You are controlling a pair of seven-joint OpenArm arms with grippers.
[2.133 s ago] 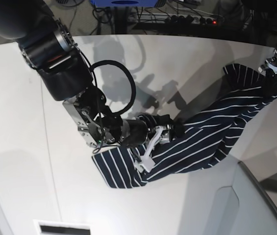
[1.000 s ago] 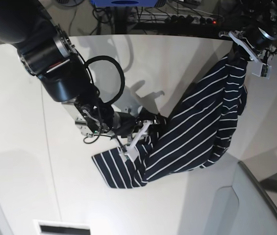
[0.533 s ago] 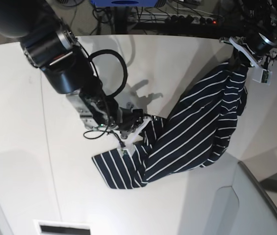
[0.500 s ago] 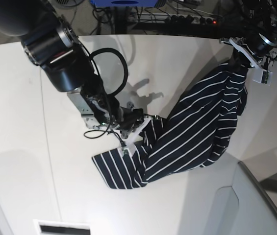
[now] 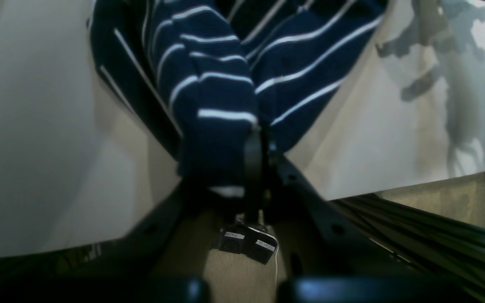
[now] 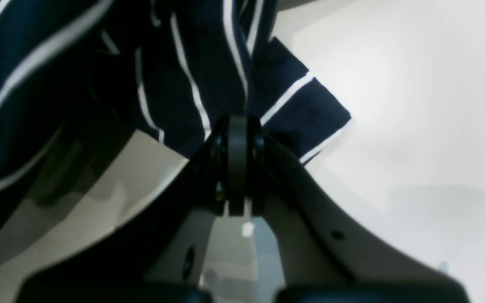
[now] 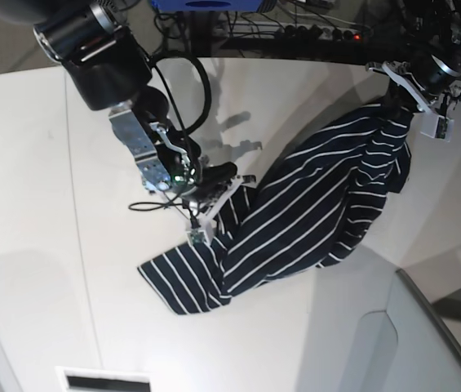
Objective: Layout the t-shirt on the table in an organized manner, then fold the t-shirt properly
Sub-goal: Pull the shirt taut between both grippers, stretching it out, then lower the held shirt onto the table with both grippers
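t-shirt point(image 7: 312, 212) strung between arms — left gripper point(image 7: 401, 102), right gripper point(image 7: 218, 194) (both clamped on it)

Dark navy t-shirt point(image 7: 312, 204) with thin white stripes lies on a plain white table point(image 7: 34, 204)

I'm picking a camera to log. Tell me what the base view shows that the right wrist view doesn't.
Only base: both arms, the left claw holding the t-shirt up at the far corner, the shirt bunched, unspread. Only right wrist: the right claw shut on a fold beside a sleeve-like corner. Both: striped fabric and the white table.
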